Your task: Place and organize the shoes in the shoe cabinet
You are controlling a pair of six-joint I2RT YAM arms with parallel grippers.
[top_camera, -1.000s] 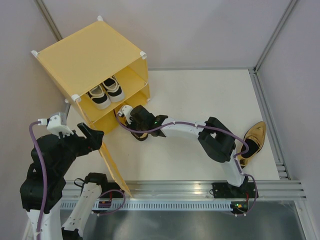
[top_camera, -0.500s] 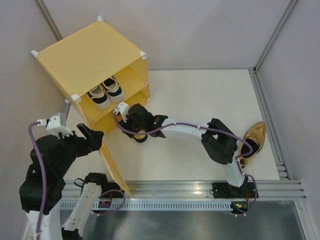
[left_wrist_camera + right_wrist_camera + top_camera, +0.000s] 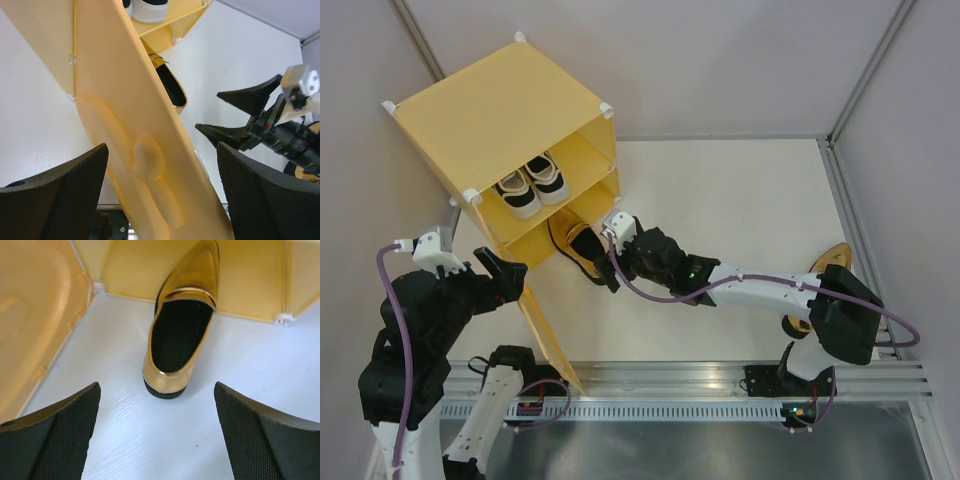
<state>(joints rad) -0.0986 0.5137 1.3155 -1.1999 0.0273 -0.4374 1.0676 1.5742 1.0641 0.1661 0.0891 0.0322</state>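
Gaping wide: right gripper (image 3: 156, 390) | holding nothing | gold slip-on (image 3: 185, 315) just ahead

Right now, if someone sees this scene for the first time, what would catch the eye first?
The big yellow shoe cabinet stands at the far left, door open, two white-and-black sneakers on its upper shelf. A shiny gold slip-on lies toe-first at the lower compartment's mouth, before the right arm's open fingers.
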